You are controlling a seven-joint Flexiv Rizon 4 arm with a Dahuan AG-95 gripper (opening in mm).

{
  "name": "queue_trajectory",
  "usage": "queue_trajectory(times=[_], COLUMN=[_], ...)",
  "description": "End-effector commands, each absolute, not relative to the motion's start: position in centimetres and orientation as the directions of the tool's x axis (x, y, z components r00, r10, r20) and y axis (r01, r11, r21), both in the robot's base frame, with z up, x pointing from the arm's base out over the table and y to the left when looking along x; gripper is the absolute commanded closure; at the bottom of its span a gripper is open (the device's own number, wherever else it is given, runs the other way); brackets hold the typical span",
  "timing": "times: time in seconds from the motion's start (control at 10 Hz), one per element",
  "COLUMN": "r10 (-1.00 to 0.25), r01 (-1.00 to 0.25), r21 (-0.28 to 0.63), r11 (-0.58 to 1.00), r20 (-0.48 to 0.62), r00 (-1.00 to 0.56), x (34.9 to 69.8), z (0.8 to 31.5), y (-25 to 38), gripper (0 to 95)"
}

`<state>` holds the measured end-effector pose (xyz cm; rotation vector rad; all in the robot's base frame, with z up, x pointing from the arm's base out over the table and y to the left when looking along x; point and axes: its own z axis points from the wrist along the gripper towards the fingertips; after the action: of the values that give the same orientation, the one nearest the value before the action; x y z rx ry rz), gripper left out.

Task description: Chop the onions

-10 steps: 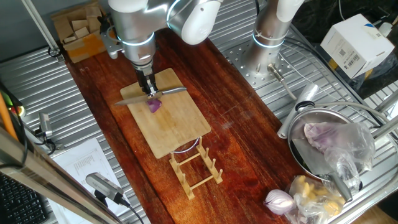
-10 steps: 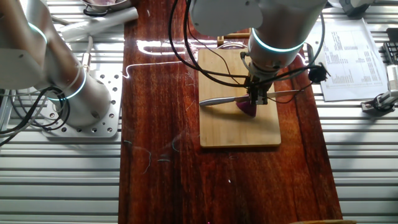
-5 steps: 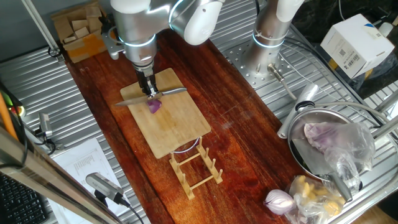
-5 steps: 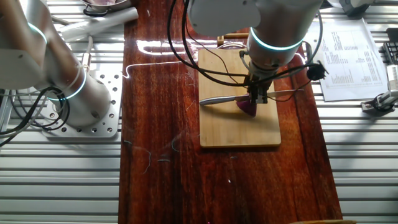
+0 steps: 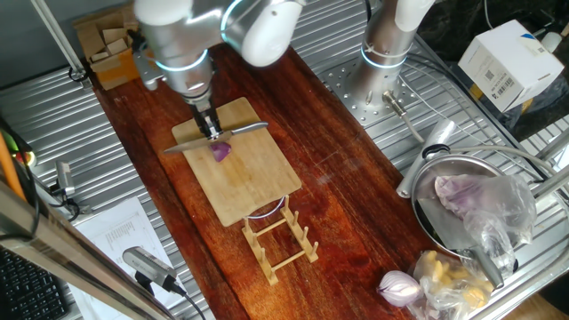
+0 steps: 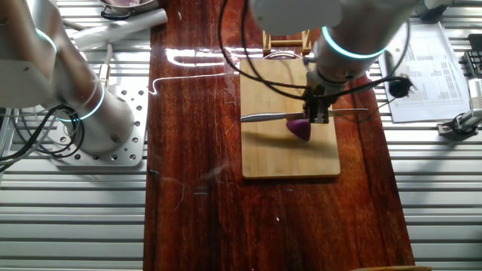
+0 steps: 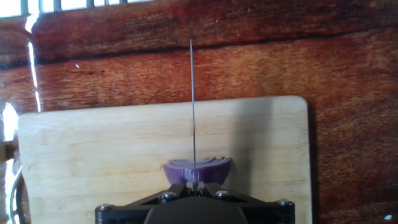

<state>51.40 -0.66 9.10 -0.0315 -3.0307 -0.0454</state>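
A small purple onion wedge [image 5: 220,151] lies on the wooden cutting board [image 5: 249,187]. My gripper [image 5: 212,133] is shut on a metal knife [image 5: 244,130] that lies level across the board, right above the wedge. In the other fixed view the gripper [image 6: 319,114] holds the knife [image 6: 263,117] just behind the wedge [image 6: 300,129] on the board [image 6: 290,158]. In the hand view the blade [image 7: 192,106] shows edge-on, running away from the gripper [image 7: 194,185] over the middle of the wedge [image 7: 208,168] on the board [image 7: 93,155].
A wooden dish rack [image 5: 280,236] stands at the board's near end. A pot [image 5: 427,213] holds a plastic-wrapped lump [image 5: 471,197], with a whole red onion [image 5: 398,286] beside it. A box of wooden blocks [image 5: 111,44] and a second arm's base [image 5: 378,84] stand behind.
The arm's wrist and upper body have swung sideways and the gripper has shifted slightly with the knife. The wedge stays in place and shows more in the other fixed view.
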Motion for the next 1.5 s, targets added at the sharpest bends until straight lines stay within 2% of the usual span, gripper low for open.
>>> queue_trajectory(times=[0.1,0.7,1.1,1.5], r10=[0.006,-0.007,-0.005,-0.004], r01=[0.01,0.0,0.009,0.01], r21=[0.028,0.042,0.066,0.065], r11=[1.0,0.999,0.998,0.998], r20=[0.149,0.175,0.204,0.217], r00=[-0.989,-0.985,-0.979,-0.976], x=[51.7,52.1,52.6,52.8], z=[9.5,10.2,8.3,8.6], y=[-0.8,-2.0,-1.8,-0.9], gripper=[95.0,95.0,95.0,95.0])
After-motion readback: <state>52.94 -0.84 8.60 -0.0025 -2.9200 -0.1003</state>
